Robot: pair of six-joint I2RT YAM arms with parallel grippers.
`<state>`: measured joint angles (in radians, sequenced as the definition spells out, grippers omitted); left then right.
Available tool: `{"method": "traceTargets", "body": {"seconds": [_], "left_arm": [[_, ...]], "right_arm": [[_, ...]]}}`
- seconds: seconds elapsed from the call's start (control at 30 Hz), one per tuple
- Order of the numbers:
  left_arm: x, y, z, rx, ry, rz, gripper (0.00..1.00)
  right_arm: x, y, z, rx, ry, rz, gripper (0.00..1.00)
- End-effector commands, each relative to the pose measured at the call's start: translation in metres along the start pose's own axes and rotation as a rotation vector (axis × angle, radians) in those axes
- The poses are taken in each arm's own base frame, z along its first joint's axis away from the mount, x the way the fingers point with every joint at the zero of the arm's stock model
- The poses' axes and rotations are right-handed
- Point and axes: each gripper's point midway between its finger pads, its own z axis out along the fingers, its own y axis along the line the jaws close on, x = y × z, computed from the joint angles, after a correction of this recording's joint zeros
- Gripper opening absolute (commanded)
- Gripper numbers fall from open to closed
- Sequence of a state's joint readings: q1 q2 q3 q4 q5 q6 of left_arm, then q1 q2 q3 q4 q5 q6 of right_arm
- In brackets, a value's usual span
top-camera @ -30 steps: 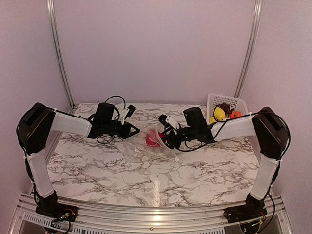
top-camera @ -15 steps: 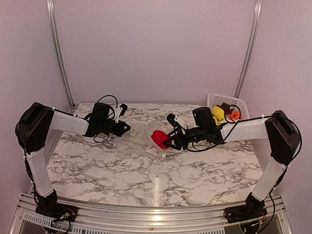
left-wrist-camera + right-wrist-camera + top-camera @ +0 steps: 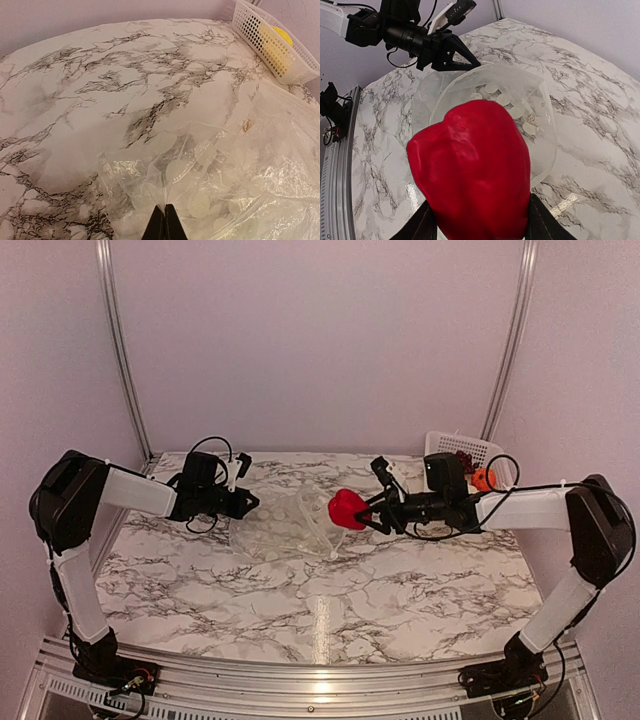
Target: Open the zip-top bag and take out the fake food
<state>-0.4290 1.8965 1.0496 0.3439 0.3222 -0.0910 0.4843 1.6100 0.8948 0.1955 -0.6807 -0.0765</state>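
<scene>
The right claw [image 3: 374,516], half spread, clamps a glossy red plastic toy pepper [image 3: 347,508] just beside the clear crinkly zip-top bag [image 3: 285,533]. The left claw [image 3: 250,502] pinches together on the bag's edge. The bag rests on the marble-patterned bench [image 3: 400,585], and a white lattice plastic basket [image 3: 462,447] stands far right.

Your right end effector [image 3: 368,516] now holds the red fake food [image 3: 347,509] clear of the zip-top bag [image 3: 285,532], farther right than a second ago. Your left end effector [image 3: 254,503] sits slightly farther left, drawing the bag along.
</scene>
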Motion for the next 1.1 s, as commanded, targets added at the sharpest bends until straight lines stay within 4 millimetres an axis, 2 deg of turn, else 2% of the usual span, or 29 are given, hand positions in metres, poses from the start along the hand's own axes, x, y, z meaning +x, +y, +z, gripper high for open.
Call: {"method": "traceTargets", "body": {"seconds": [0.0,0.17,0.33,0.53,0.7,0.87,1.07], "left_arm": [[-0.006,-0.004,-0.003,0.019,-0.025,-0.005,0.00],[-0.007,-0.006,-0.003,0.031,-0.034,-0.017,0.00],[-0.009,-0.005,-0.004,0.030,-0.039,-0.025,0.00],[-0.013,-0.001,-0.007,0.024,-0.053,-0.044,0.00],[-0.015,0.000,-0.007,0.024,-0.060,-0.055,0.00],[-0.016,0.001,-0.006,0.023,-0.063,-0.062,0.00],[-0.018,0.000,-0.006,0.026,-0.069,-0.066,0.00]], "right_arm": [[-0.029,-0.012,-0.028,0.005,-0.126,0.028,0.36],[-0.050,-0.050,-0.066,0.123,-0.238,0.062,0.35],[-0.062,-0.101,-0.112,0.327,-0.317,0.095,0.35],[-0.057,-0.165,-0.175,0.639,-0.355,0.155,0.36],[-0.035,-0.211,-0.220,0.866,-0.331,0.223,0.37],[-0.018,-0.245,-0.241,0.969,-0.307,0.278,0.39],[-0.006,-0.287,-0.245,1.063,-0.228,0.301,0.41]]}}
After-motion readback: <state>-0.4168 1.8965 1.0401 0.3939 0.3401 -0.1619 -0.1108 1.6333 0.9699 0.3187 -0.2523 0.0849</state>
